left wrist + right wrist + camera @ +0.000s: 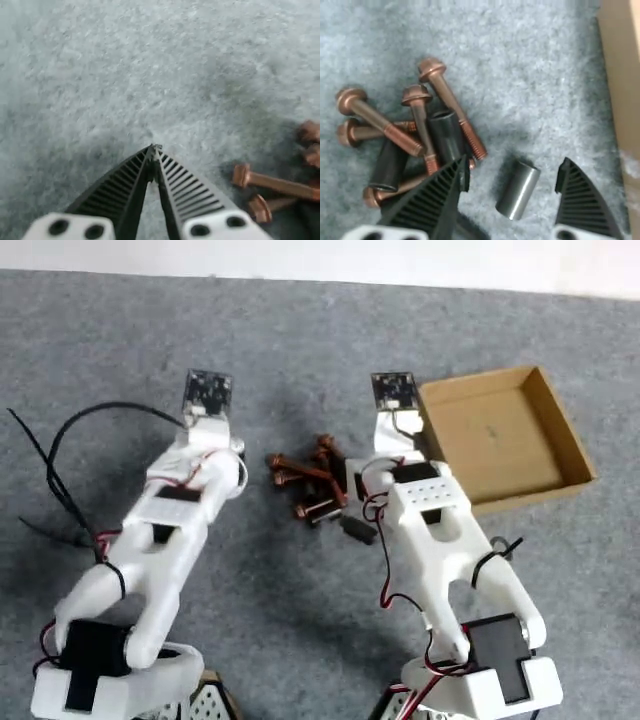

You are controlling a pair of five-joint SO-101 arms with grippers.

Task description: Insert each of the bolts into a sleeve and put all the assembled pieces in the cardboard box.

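Several copper bolts lie in a loose pile on the grey carpet between the two arms. In the right wrist view the bolts are tangled with two dark sleeves. A third sleeve lies apart from the pile, on the carpet between the fingers of my right gripper. That gripper is open and is not touching the sleeve. My left gripper is shut on nothing, low over bare carpet, with several bolts off to one side. The cardboard box holds nothing.
The box stands at the far right of the table, close beside the right arm, and its wall edges the right wrist view. The left arm trails a black cable over the carpet at the left.
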